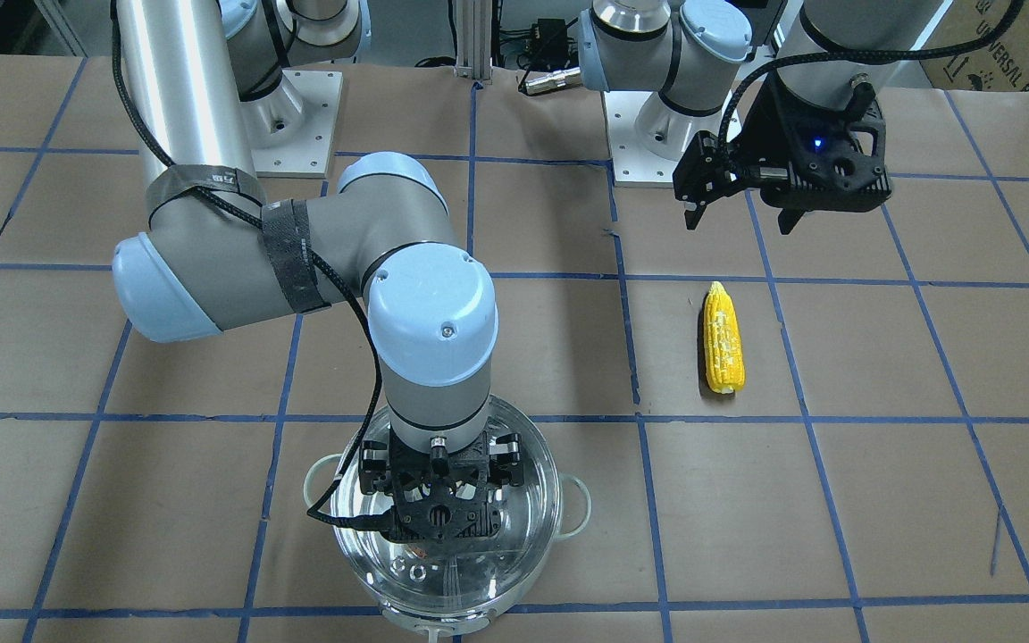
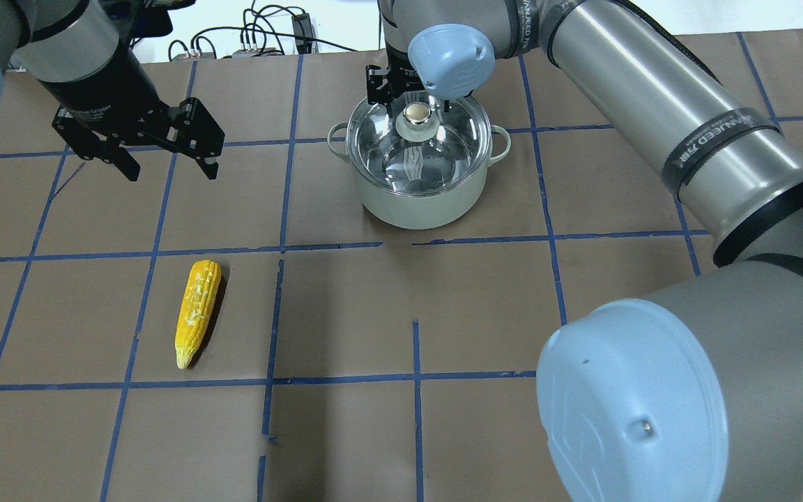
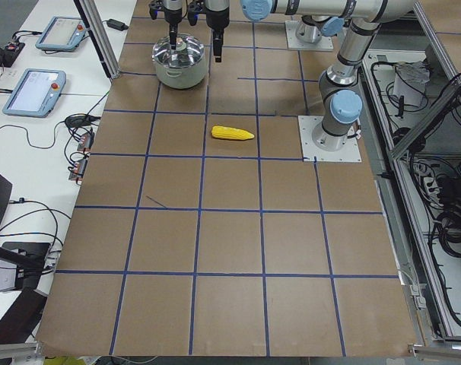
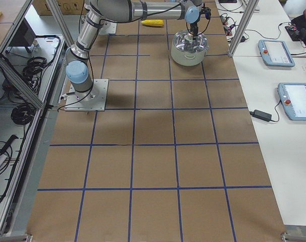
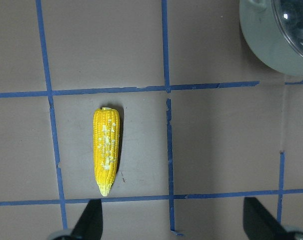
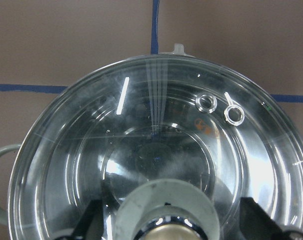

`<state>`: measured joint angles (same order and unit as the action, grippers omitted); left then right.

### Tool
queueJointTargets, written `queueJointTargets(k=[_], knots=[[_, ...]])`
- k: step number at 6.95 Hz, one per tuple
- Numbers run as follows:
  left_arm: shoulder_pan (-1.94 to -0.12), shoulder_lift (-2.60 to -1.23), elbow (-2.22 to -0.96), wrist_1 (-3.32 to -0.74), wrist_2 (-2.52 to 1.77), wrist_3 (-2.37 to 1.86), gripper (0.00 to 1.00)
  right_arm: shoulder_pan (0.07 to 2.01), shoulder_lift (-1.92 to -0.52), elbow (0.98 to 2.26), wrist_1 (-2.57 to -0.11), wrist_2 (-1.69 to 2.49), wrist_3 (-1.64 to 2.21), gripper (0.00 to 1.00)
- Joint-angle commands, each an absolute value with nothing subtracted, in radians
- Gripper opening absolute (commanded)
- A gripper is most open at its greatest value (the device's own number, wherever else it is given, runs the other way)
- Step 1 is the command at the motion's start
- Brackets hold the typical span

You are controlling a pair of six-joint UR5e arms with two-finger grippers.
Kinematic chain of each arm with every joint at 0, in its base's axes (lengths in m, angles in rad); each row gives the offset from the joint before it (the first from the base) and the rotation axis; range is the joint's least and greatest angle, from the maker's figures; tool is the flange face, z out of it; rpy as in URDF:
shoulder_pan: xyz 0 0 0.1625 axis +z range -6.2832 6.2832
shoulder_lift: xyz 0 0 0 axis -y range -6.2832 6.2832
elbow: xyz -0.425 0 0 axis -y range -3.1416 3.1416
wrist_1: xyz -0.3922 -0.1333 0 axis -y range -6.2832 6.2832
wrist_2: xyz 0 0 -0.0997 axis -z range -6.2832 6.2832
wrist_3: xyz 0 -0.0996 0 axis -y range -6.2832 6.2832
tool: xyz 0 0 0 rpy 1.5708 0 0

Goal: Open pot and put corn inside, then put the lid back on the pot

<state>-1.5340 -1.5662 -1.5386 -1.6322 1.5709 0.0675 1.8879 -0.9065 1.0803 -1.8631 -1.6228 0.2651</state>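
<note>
right jaws, wide, straddle the cream knob (image 2: 415,113) on the round clear glass lid (image 2: 415,159), likely to lift it off the pale enamel pot (image 2: 419,206). yellow corn cob (image 2: 197,312) lies on the counter (image 2: 373,314), left jaws wide nearby.

Cardboard box (image 1: 1006,49): "UNIVERSAL" partly readable. Right arm band (image 2: 715,143) lettering unclear.

The right arm (image 2: 652,90) is stretched far forward, the right gripper (image 6: 172,222) pointed down with fingers spread. The left gripper (image 2: 171,171) is held raised, fingers likewise parted.
</note>
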Motion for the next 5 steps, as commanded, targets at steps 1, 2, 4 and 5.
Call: queueJointTargets(k=[1,2,4,5], knots=[[-1.532,-1.566,-1.539,-1.631,1.571,0.067,1.00,1.887,-0.905,1.078,-1.852,-1.626,0.265,0.85],[-1.532,-1.566,-1.539,-1.632,1.571,0.067,1.00,1.888,-0.910,1.081,-1.847,-1.628,0.265,0.82],[-1.532,-1.566,-1.539,-1.631,1.571,0.067,1.00,1.888,-0.913,1.080,-1.841,-1.635,0.261,0.55],[-1.532,-1.566,-1.539,-1.631,1.571,0.067,1.00,1.891,-0.913,1.075,-1.818,-1.635,0.261,0.36]])
